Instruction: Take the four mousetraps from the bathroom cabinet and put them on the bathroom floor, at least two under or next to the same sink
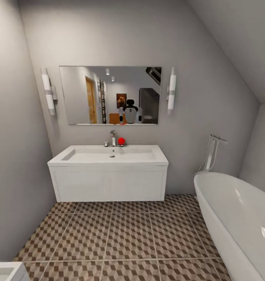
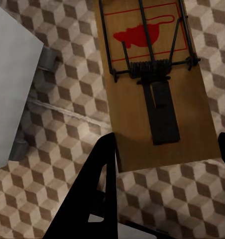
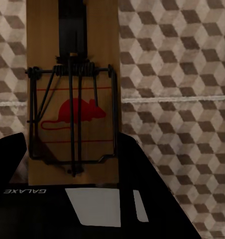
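left jaws gripping a flat brown wooden mousetrap (image 2: 160, 84), long axis running straight out between them; right jaws gripping another mousetrap (image 3: 72, 99) likewise, both over cube-patterned brown tile floor (image 3: 177, 74).

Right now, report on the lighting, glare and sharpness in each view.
Head view: evenly lit, soft; bright glare patches on the bathtub; the mirror reflects the robot. Left wrist view: sharp mousetrap, the left claw silhouetted black. Right wrist view: dimmer, the other mousetrap shaded.
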### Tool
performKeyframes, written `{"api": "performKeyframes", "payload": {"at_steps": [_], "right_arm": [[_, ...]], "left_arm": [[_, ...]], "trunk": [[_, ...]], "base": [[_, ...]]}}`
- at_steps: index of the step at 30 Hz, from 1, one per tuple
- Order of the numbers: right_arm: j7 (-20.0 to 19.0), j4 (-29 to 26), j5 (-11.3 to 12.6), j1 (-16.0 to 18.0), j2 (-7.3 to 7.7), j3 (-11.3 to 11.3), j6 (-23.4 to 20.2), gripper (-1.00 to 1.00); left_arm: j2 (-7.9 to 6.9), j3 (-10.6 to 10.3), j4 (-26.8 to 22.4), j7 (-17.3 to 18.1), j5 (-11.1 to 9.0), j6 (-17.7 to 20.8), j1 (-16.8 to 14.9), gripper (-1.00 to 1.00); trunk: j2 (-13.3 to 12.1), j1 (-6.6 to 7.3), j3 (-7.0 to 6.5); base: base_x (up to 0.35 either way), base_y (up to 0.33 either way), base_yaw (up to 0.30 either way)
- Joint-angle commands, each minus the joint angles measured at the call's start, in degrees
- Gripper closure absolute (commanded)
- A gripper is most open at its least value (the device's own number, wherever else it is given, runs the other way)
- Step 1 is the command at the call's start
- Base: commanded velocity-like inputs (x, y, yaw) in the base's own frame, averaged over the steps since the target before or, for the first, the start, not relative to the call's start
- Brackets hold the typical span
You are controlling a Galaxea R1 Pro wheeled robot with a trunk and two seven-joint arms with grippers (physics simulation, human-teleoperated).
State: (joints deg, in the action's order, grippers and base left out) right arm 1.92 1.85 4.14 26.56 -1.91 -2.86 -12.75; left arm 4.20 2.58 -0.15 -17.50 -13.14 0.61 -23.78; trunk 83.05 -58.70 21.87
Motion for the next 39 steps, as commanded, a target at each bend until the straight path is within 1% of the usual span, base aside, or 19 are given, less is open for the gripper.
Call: {"api": "performKeyframes", "payload": {"at_steps": [1, 30, 34, 39], "right_arm": [[0.2, 0.1, 0.4, 0.1, -0.02, -0.3, -0.1, 1.0], [0.3, 0.1, 0.3, 0.1, -0.03, -0.4, -0.2, 1.0], [0.4, 0.1, 0.3, 0.1, -0.02, -0.4, -0.1, 1.0], [0.3, 0.1, 0.4, 0.1, -0.02, -0.4, -0.1, 1.0]], "left_arm": [[0.01, 0.2, 0.0, -0.2, 0.0, 0.1, 0.0, 1.0], [-0.16, 0.3, 0.0, -0.2, -0.2, -0.3, 0.0, 1.0], [-0.16, 0.3, 0.0, -0.2, -0.2, -0.4, 0.0, 1.0], [-0.16, 0.3, 0.0, -0.2, -0.2, -0.5, 0.0, 1.0]], "trunk": [[0.0, -0.03, 0.07], [0.0, -0.03, 0.07], [0.0, -0.03, 0.07], [0.0, -0.03, 0.07]], "base": [[0.323, 0.0, 0.0], [0.323, 0.0, 0.001], [0.239, 0.0, 0.14], [0.062, 0.0, 0.206]]}}
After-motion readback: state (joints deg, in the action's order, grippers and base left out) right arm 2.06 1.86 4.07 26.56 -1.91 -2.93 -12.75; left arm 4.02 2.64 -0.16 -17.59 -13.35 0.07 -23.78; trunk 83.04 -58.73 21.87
